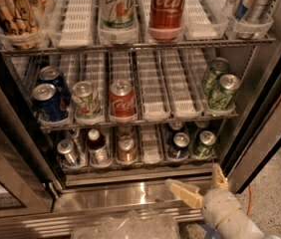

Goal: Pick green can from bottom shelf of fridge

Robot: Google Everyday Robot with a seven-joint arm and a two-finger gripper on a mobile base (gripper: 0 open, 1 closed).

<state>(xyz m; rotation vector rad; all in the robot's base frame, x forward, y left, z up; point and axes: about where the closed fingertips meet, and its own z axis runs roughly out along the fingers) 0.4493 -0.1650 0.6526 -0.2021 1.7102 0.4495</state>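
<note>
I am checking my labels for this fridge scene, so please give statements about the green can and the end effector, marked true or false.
The end effector is open and holds nothing. True.
The green can stands at the right end of the bottom shelf. True.
The end effector touches the green can. False: it is outside the fridge, below the shelf, apart from the can.
The lane left of the green can is empty. False: a dark blue can stands there.

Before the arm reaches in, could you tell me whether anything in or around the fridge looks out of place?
Crumpled clear plastic lies at the foot of the fridge, in front of its steel sill, an odd spot. Nothing inside has toppled. The claw hovers open by the sill, below the green can.
</note>
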